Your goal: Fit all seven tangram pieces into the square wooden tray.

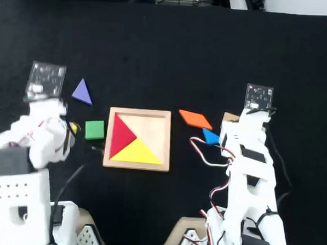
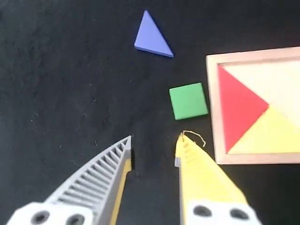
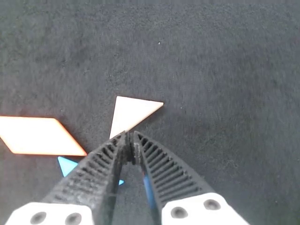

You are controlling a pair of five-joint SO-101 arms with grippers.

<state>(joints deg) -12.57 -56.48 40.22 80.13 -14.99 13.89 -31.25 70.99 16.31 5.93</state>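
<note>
Framing red triangle [image 1: 120, 135]: square wooden tray [image 1: 139, 111].

Square wooden tray [image 1: 138, 112]: pale natural wood.
Large triangles: red triangular piece [image 1: 121, 135], yellow triangular piece [image 1: 137, 152].
Loose pieces: green square [image 1: 94, 130], violet triangle [image 1: 83, 92], orange parallelogram [image 1: 195, 119], blue triangle [image 1: 210, 136], tan triangle [image 3: 131, 112].
Table cloth [image 1: 210, 59]: plain black.

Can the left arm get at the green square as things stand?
Probably yes. The left tool is open, and the green square lies just ahead with nothing between; the tray rim close beside it may crowd one finger.
</note>
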